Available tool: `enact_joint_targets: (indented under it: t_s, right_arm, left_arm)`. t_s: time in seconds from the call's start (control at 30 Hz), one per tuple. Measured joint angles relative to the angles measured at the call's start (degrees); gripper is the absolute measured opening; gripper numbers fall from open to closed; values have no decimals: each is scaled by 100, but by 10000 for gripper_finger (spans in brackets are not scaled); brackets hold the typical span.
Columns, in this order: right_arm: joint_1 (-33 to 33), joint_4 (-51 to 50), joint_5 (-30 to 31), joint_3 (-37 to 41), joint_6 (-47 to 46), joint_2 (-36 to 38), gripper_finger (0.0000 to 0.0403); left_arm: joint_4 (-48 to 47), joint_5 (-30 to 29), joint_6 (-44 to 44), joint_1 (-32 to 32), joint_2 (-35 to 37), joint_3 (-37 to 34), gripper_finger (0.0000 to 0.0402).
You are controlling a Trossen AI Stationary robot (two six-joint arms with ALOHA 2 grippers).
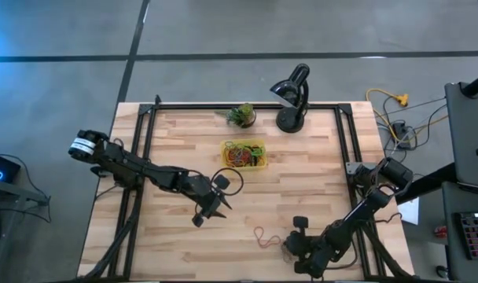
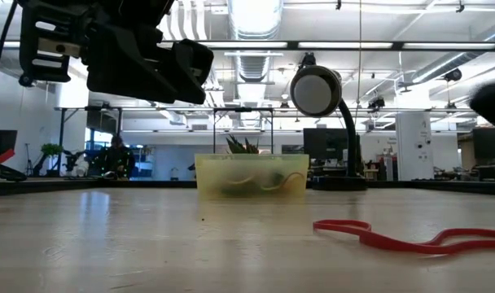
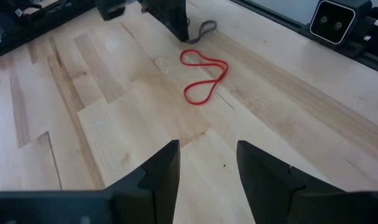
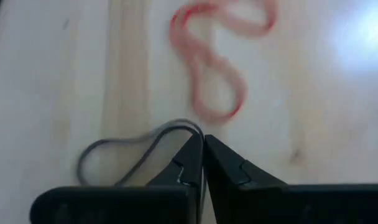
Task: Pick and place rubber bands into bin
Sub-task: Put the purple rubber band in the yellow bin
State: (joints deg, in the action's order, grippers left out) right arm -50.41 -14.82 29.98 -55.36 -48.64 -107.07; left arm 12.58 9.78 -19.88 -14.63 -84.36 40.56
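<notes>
A red rubber band (image 1: 264, 236) lies flat on the wood near the table's near edge, twisted into a figure eight (image 3: 203, 76). Beside it lies a thin grey rubber band (image 4: 114, 155). My right gripper (image 1: 290, 244) is low over the table beside both bands and is shut (image 4: 203, 142). My left gripper (image 1: 210, 212) hovers open (image 3: 207, 155) above bare wood, left of the bands and near side of the bin. The translucent yellow bin (image 1: 244, 155) stands toward the far edge and holds several coloured bands (image 2: 251, 181). My right gripper pinches the grey rubber band at one end of its loop (image 4: 188, 129) between its two fingertips. The fingers slant down at it from above. The remainder of the loop (image 4: 92, 152) lies slack on the table.
A small potted green plant (image 1: 241, 115) and a black desk lamp (image 1: 294, 98) stand at the far edge behind the bin. Black rails (image 1: 148, 130) run along the table's left and right sides. Bare wood stretches between the bin and the bands.
</notes>
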Motion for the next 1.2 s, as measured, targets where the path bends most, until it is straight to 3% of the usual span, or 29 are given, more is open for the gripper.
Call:
enact_joint_targets:
  t_s: [0.5, 0.93, 1.2]
  right_arm:
    - [350, -484, 3434, -923, 3383, 36, 8]
    - [2306, -1200, 3421, -1190, 4084, 84, 8]
    - [3684, -1115, 2911, -1186, 4546, 336, 8]
  left_arm:
    - [-186, 0, 2, 0, 2, -15, 144]
    - [-109, -2, 22, -2, 2, -324, 144]
    - [-106, -7, 152, -3, 2, -365, 144]
